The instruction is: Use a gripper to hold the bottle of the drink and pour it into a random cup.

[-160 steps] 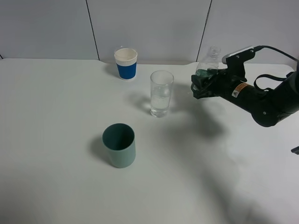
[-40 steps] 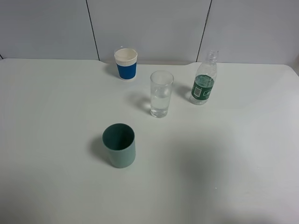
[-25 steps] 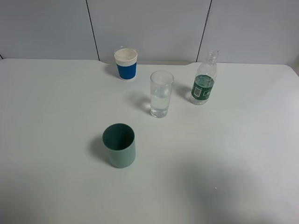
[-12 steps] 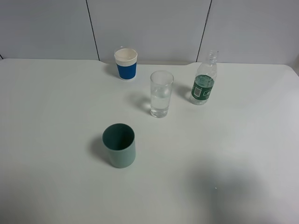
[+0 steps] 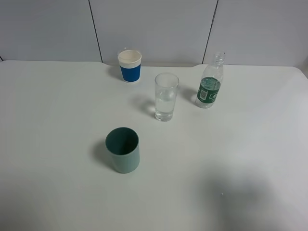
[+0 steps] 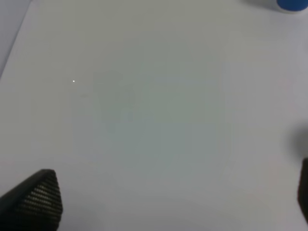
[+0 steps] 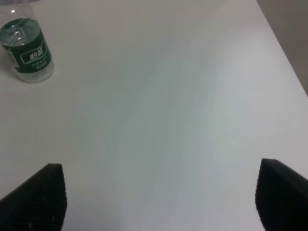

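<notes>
The bottle (image 5: pixel 210 82), clear with a green label, stands upright on the white table at the back right, with nothing holding it. The cup (image 5: pixel 166 96), a tall clear glass, stands just left of it with some clear liquid inside. Neither arm shows in the exterior high view. In the right wrist view, my right gripper (image 7: pixel 159 197) is open with nothing between its fingers, and the bottle (image 7: pixel 26 53) stands well away from it. My left gripper (image 6: pixel 168 202) is also open over bare table.
A blue-and-white paper cup (image 5: pixel 130 66) stands at the back, left of the glass; its edge (image 6: pixel 291 4) shows in the left wrist view. A teal cup (image 5: pixel 123 149) sits nearer the front. The table's right edge (image 7: pixel 284 53) runs close by the right gripper.
My right gripper, earlier shut on the bottle beside the glass, has let go and withdrawn from the exterior high view. Over the last second only a faint shadow at the front right shifted.
</notes>
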